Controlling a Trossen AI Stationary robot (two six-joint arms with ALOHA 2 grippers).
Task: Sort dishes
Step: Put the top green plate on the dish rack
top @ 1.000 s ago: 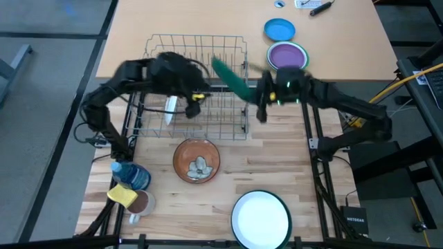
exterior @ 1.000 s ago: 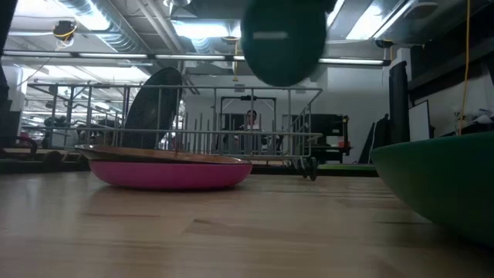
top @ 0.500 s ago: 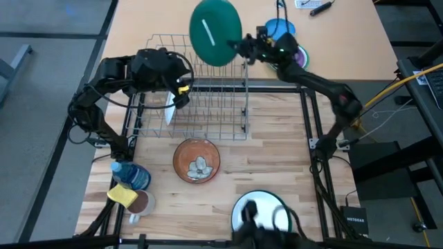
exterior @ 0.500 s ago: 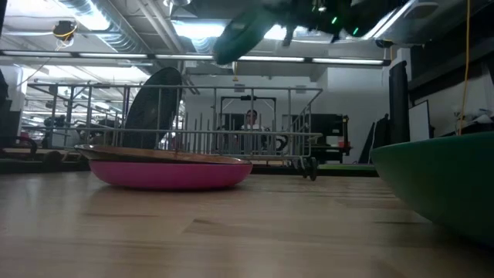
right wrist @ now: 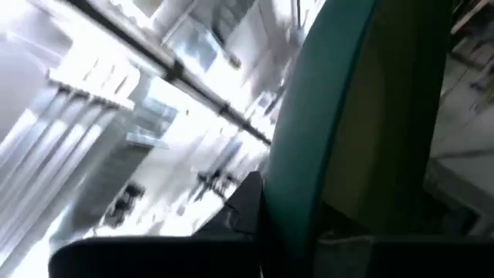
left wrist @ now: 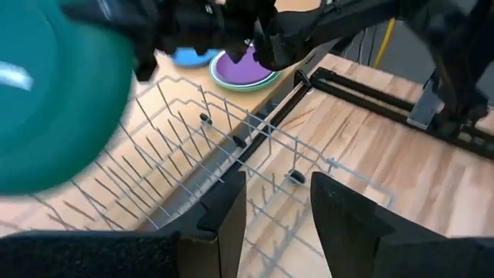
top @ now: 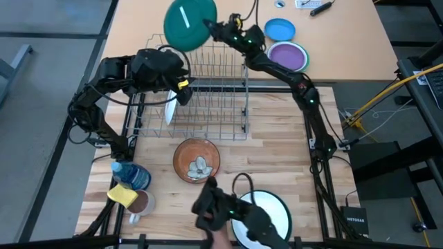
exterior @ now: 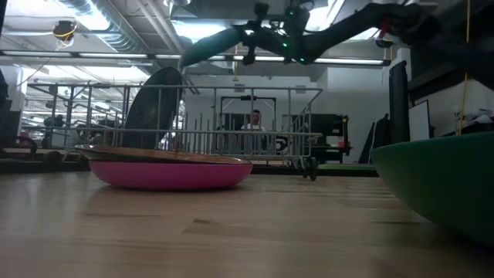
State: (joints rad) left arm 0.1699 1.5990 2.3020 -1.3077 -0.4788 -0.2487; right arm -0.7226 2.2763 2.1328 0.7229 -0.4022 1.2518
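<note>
My right gripper (top: 213, 29) is shut on a dark green plate (top: 189, 21), high above the far left corner of the wire dish rack (top: 208, 104); the plate also shows in the low view (exterior: 212, 48). My left gripper (left wrist: 278, 208) is open and empty over the rack's left part (top: 178, 93). A white plate (top: 168, 111) stands on edge between the rack's wires. A brown bowl with a pink outside (top: 197, 160) rests on the table in front of the rack. A large white green-rimmed plate (top: 266, 207) lies at the near edge. My right gripper pinches the green plate's rim (right wrist: 309, 177) between its two fingers, at the plate's right side (top: 208, 26). The fingers come about level from the table's right. The plate is lifted clear and tilted, its free left side lower (exterior: 193, 58).
A bright-blue dish (top: 279, 30) and a purple dish (top: 287, 55) lie at the far right. A blue bottle (top: 133, 174), a yellow sponge (top: 121, 195) and a brown cup (top: 142, 203) are near left. A dark object (top: 221, 206) overlaps the white plate's left side.
My right gripper has risen from the rack's right side and swung toward the far left with the green plate, which turned from edge-on to face-up and tilted. My left gripper drew back a little toward the left. A dark object came in over the near edge.
</note>
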